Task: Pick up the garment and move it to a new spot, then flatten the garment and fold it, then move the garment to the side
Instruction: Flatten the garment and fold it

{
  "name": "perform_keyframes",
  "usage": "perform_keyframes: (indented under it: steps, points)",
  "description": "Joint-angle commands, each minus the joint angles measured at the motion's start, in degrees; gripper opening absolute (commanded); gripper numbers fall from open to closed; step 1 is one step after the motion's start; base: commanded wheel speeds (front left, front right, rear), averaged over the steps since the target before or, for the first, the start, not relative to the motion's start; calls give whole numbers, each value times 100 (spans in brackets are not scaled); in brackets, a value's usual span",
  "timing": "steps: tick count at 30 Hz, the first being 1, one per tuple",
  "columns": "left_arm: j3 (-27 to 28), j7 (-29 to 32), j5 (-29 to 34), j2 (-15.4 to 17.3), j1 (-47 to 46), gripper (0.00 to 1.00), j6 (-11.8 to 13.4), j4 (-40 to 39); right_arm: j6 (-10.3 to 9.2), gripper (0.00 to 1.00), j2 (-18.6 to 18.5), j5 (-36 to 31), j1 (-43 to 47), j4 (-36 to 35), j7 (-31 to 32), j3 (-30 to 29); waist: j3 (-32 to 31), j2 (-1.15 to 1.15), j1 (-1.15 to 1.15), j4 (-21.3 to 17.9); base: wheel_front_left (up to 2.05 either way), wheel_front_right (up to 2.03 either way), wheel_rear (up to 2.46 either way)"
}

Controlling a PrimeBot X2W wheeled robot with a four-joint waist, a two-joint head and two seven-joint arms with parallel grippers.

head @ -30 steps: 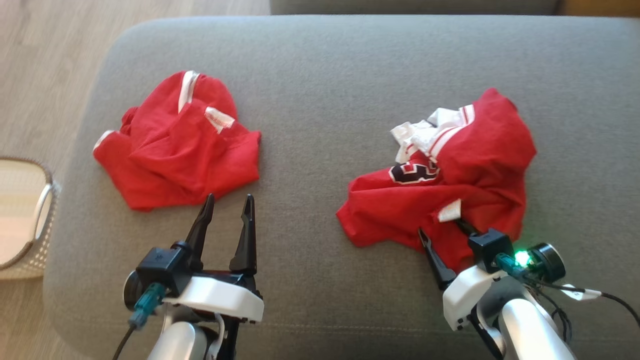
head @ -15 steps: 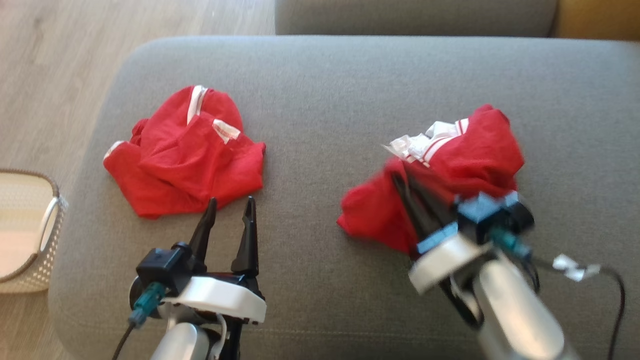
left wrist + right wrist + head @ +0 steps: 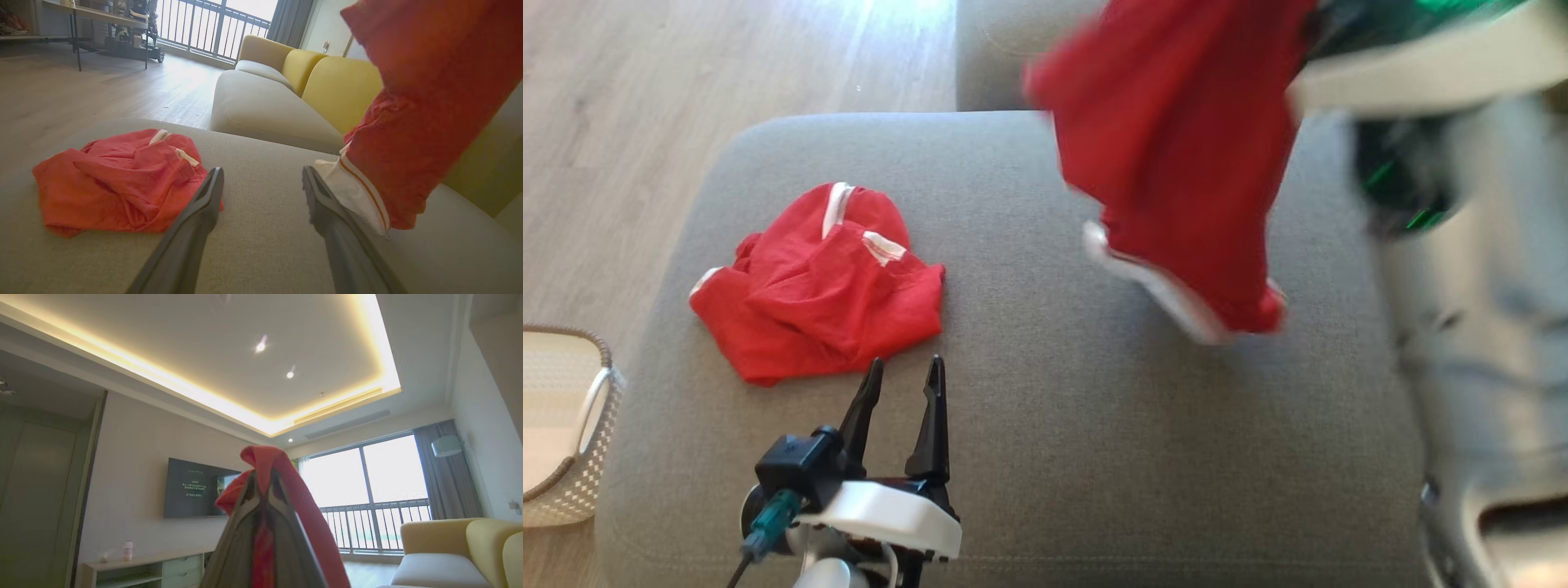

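The garment (image 3: 1176, 163), red with white trim, hangs blurred in the air above the far right of the grey cushion (image 3: 1045, 457). In the left wrist view the garment (image 3: 421, 102) dangles at the right, its white hem low near the cushion. My right gripper (image 3: 263, 477) points up at the ceiling and is shut on a fold of the red cloth (image 3: 265, 461). My right arm (image 3: 1462, 245) is a pale blur at the right of the head view. My left gripper (image 3: 905, 371) hovers open over the cushion's near left, holding nothing.
A second crumpled red garment (image 3: 817, 286) lies on the cushion's left, just beyond my left gripper's fingertips (image 3: 216, 175). A white woven basket (image 3: 564, 433) stands on the floor at the left. A grey and yellow sofa (image 3: 339, 85) stands behind the cushion.
My right gripper shut on the right-hand garment and swung it up off the cushion, high into the air. The head camera tilted. My left gripper stayed open and still.
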Motion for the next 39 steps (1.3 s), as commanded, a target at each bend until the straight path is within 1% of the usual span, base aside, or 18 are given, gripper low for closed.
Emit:
perform_keyframes:
  steps: [1,3,5,6,9,11,12,13,15,16,17,20,24,26,27,30,36,39]
  points:
    - [212,-70,-42,-13,-140,100,7,-208,-2,0,46,-295,-403,-69,-50,-420,46,0,0,-61,0,0,0]
    - [213,-70,-74,-13,-143,100,14,-227,-2,0,37,-653,-387,287,-44,-908,88,0,0,-84,0,0,0]
    - [183,-70,-118,-13,-178,100,21,-260,-2,0,-105,-1210,-217,753,91,-1493,150,0,0,-82,0,0,0]
    - [183,-70,-118,-13,-178,100,21,-260,-2,0,-105,-1210,-217,753,91,-1493,150,0,0,-82,0,0,0]
    - [109,-70,-149,-13,-233,100,35,-288,-2,0,-393,-1947,277,1445,485,-2493,224,0,0,-50,0,0,0]
    - [108,-70,-164,-13,-248,100,45,-303,-2,0,-525,-2559,692,1843,901,-3093,288,0,0,-62,0,0,0]
    - [125,-70,-164,-13,-254,100,51,-304,-2,45,-555,-2893,881,1938,1021,-3477,326,0,0,-82,0,0,0]
    - [147,-70,-158,-13,-263,100,52,-301,-2,100,-523,-3231,1044,2016,1173,-4046,356,0,0,-107,0,0,0]
    - [183,-70,-135,-13,-283,100,40,-284,-2,100,-299,-3870,1236,1940,1308,-4942,397,0,0,-152,0,0,0]
    - [209,-70,-120,-13,-293,100,35,-276,-2,100,-176,-4074,1253,1850,1289,-5195,420,0,0,-188,0,0,0]
    - [245,-70,-104,-13,-305,100,31,-271,-2,100,-83,-4235,1254,1770,1240,-5290,441,0,0,-235,0,0,0]
    - [331,-70,-59,-13,-342,100,1,-237,-2,100,34,-4291,1222,1641,1060,-5112,450,0,0,-381,0,0,0]
    - [349,-70,-55,-13,-405,100,-21,-215,-2,100,43,-3457,1291,1658,655,-4095,401,0,0,-499,0,0,0]
    - [363,-70,-64,-13,-411,100,-10,-226,-2,100,43,-3086,1458,1421,440,-3605,359,0,0,-560,0,0,0]
    - [371,-70,-66,-13,-405,100,-3,-229,-2,100,44,-2974,1581,1241,339,-3468,335,0,0,-591,0,0,0]
    - [351,-70,-78,-13,-369,100,6,-235,-2,100,44,-2694,2129,715,164,-3026,259,0,0,-637,0,0,0]
    - [277,-70,-73,-13,-285,100,16,-254,-2,100,45,-2112,3564,-275,11,-2171,221,0,0,-713,0,0,0]
    - [288,-70,-74,-13,-277,100,33,-314,-2,100,45,-1844,4157,-585,-28,-1940,236,0,0,-753,0,0,0]
